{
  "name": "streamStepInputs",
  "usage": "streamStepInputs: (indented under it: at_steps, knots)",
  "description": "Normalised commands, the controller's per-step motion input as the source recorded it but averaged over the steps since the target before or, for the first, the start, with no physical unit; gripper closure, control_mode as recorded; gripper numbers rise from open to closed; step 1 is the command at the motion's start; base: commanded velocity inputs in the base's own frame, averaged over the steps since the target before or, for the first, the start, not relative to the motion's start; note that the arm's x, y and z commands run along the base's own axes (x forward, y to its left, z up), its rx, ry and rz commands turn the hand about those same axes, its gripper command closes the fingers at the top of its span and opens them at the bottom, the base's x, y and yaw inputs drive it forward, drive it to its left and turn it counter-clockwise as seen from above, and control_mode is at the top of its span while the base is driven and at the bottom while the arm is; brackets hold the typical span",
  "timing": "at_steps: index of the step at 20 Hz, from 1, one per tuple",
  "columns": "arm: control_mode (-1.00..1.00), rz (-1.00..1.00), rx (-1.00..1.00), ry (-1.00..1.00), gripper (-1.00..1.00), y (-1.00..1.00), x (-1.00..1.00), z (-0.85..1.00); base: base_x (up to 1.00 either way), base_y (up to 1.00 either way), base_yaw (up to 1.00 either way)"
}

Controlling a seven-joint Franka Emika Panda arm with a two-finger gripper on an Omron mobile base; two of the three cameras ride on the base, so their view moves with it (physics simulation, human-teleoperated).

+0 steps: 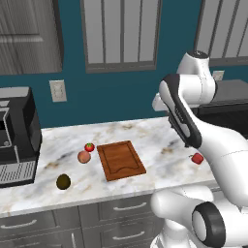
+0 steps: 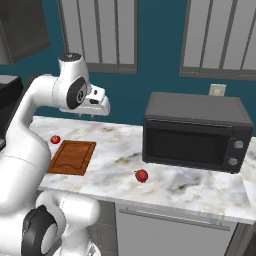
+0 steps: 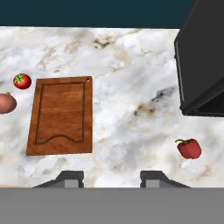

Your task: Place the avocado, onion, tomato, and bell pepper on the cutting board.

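In the left base view we find the cutting board (image 1: 121,160) lying bare at the centre of the marble counter (image 1: 145,133). The tomato (image 1: 89,147) sits just off its upper left corner, the onion (image 1: 84,157) a little lower and further left, close to the tomato, and the avocado (image 1: 63,181) well apart toward the lower left, near the counter's front edge. The bell pepper (image 1: 197,158) shows at the right, partly tucked behind the white arm. A black coffee machine (image 1: 17,135) stands at the left edge of this frame.

From the right base view we get what the left one hides: a dark microwave (image 2: 196,131) filling the right half of the counter, with the bell pepper (image 2: 141,175) lying in front of its lower left corner, clear of everything. Here the cutting board (image 2: 73,157) and tomato (image 2: 55,139) appear at the left beside the arm. We see the gripper (image 2: 92,115) only as small dark tips beneath the hand, high above the counter.

In the hand view we look down on the board (image 3: 61,116) at the left, the tomato (image 3: 22,81) at its upper left, the onion (image 3: 6,103) cut by the left edge, the bell pepper (image 3: 189,148) at the lower right, and a corner of the microwave (image 3: 201,61) at the upper right. The gripper (image 3: 111,177) is wide open, its tips holding nothing.
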Motion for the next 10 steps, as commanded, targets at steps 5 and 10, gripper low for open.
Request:
streamStepInputs:
  at_steps: [5,10]
  knots:
    - [-1.00,0.00,0.00,0.00,-1.00,0.00,-0.09,0.00,0.00,0.00,0.00]
    - [-1.00,0.00,0.03,0.00,-1.00,-0.16,-0.24,-0.01,0.00,0.00,0.00]
